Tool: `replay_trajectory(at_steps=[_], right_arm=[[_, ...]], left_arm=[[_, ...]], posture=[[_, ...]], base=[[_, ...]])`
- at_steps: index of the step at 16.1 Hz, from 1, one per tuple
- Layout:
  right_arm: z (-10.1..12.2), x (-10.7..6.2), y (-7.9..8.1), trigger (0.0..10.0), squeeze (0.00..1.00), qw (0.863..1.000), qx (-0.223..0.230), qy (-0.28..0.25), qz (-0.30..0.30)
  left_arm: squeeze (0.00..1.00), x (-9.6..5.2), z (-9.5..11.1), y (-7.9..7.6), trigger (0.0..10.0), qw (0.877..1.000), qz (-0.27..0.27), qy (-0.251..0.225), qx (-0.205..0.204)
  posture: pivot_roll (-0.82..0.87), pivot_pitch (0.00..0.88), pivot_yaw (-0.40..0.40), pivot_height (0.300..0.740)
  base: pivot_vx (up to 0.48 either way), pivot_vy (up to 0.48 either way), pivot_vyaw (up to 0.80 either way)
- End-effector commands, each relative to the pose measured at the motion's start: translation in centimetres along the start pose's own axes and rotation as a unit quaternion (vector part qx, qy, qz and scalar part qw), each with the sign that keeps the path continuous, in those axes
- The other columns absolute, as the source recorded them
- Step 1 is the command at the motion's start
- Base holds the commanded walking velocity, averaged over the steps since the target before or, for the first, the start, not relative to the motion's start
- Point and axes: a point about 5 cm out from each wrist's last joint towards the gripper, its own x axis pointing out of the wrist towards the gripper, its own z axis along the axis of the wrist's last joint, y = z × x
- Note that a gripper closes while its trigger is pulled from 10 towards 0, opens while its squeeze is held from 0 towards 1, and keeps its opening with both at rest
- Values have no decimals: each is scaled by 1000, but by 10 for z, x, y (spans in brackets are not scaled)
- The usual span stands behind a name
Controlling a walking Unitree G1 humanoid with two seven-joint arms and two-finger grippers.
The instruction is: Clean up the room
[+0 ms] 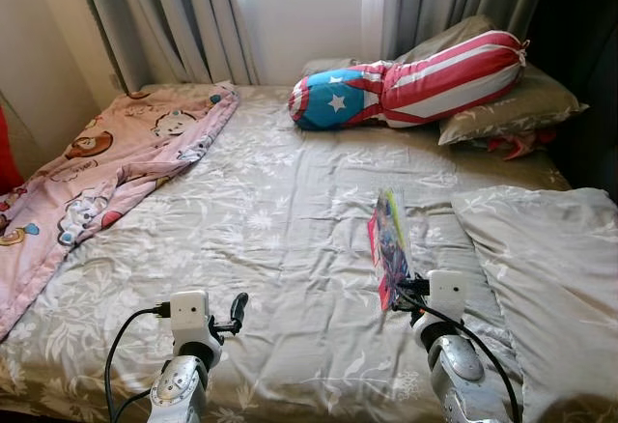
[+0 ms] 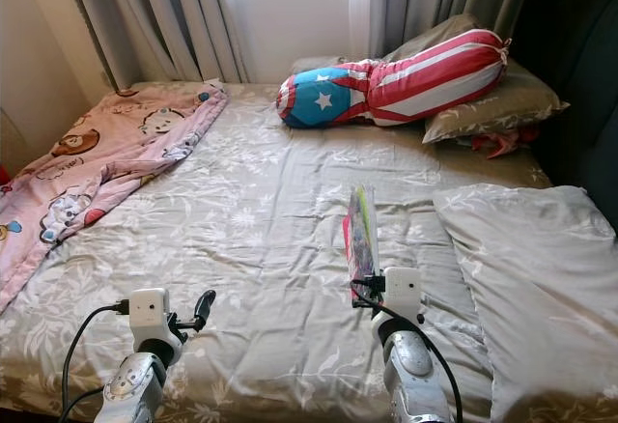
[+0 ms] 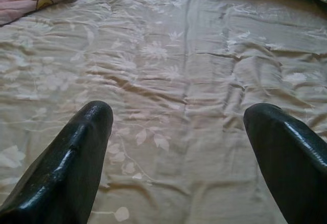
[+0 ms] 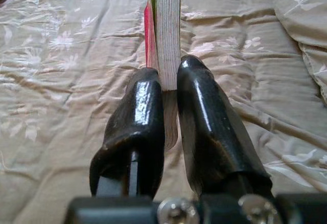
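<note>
My right gripper (image 1: 401, 293) is shut on a thin colourful book (image 1: 389, 244), holding it edge-up above the grey floral bedsheet (image 1: 280, 220). In the right wrist view the book's white page edge (image 4: 167, 24) is clamped between both black fingers (image 4: 204, 116). My left gripper (image 1: 235, 315) hovers low over the near part of the bed, open with nothing in it. The left wrist view shows its fingers (image 3: 76, 162) spread wide over bare sheet (image 3: 179, 81).
A pink cartoon blanket (image 1: 106, 167) lies crumpled along the bed's left side. A star-and-stripes bolster (image 1: 410, 85) rests on grey pillows (image 1: 512, 104) at the head. Another grey pillow (image 1: 555, 268) lies at the right. Curtains (image 1: 174, 17) hang behind the bed.
</note>
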Motion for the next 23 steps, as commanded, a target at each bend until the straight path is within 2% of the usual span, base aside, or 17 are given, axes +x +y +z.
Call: replay_trajectory(at_steps=[1, 17, 20, 21, 23], right_arm=[[12, 3, 6, 10000, 0, 999, 0, -32, 11], [10, 2, 5, 10000, 0, 1000, 0, -31, 0], [8, 3, 4, 10000, 0, 1000, -14, -17, -2], [7, 3, 5, 10000, 0, 1000, -16, -16, 3], [11, 2, 7, 10000, 0, 999, 2, -34, 6]], left_arm=[[0, 2, 3, 2, 10000, 1000, 3, -1, -1], [0, 1, 2, 7, 10000, 1000, 7, 12, 5], [0, 1, 3, 6, 10000, 1000, 6, 12, 5], [0, 2, 3, 6, 10000, 1000, 6, 12, 5], [0, 2, 3, 6, 10000, 1000, 4, 12, 6]], posture=[[-65, 0, 29, 663], [-54, 0, 35, 663], [-54, 0, 36, 663], [-54, 0, 36, 648], [-56, 0, 37, 643]], base=[[0, 0, 0], [0, 0, 0], [0, 0, 0], [0, 0, 0], [0, 0, 0]])
